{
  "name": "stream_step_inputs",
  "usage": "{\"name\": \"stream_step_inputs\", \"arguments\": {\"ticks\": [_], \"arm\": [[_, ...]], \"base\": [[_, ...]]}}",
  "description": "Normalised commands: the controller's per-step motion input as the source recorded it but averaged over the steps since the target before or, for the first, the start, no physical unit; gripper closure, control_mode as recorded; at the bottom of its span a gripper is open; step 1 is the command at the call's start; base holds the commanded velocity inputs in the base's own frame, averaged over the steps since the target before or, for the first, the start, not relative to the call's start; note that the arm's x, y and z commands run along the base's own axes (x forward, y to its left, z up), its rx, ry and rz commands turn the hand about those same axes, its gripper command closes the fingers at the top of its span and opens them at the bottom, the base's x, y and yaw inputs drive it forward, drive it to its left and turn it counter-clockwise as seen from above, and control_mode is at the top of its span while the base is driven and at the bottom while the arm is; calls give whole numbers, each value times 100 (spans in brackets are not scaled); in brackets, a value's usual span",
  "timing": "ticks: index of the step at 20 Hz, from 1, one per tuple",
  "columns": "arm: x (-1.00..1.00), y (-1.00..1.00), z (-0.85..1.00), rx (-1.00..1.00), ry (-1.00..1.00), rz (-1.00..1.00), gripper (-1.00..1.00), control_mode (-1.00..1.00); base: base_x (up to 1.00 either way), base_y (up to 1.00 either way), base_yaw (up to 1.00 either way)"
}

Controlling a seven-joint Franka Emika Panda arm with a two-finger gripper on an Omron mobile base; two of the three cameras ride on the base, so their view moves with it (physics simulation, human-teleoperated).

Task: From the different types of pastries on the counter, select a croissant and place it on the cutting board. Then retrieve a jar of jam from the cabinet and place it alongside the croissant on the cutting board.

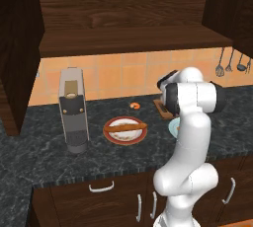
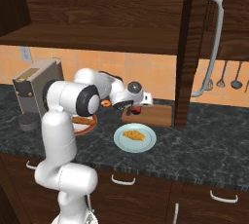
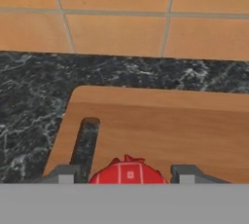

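Observation:
My gripper (image 2: 136, 105) hangs low over the left end of the reddish-brown cutting board (image 2: 155, 115), by the tiled wall. In the hand view the red lid of the jar of jam (image 3: 127, 172) sits between my two fingertips (image 3: 63, 174), with a small gap on each side; the jar's body is hidden. The gripper (image 3: 125, 175) looks open around it. The tiny orange curled pastry (image 1: 134, 105) lies on the dark counter (image 1: 44, 147) just left of the board. A long brown stick pastry (image 1: 126, 127) lies on a red plate. A golden crumbly pastry (image 2: 133, 134) lies on a pale blue plate.
A grey coffee machine (image 1: 72, 110) stands on the counter at the left. The round red plate (image 1: 111, 133) is beside it and the pale blue plate (image 2: 148, 142) sits in front of the board. The wall cabinet's shelf (image 1: 133, 41) overhangs, and its open door (image 2: 194, 47) stands right of the board.

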Motion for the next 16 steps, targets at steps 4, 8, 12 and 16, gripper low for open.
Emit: {"name": "stream_step_inputs", "arguments": {"ticks": [4, 8, 12, 16], "arm": [[0, 0, -9, 0, 1, 0, 100, -100], [1, 0, -19, -1, 1, 0, 100, -100], [26, -5, -43, -6, 6, 0, 100, -100], [53, -12, -5, 0, 6, 0, 100, -100]], "base": [[0, 0, 0], [0, 0, 0], [0, 0, 0], [0, 0, 0]]}}
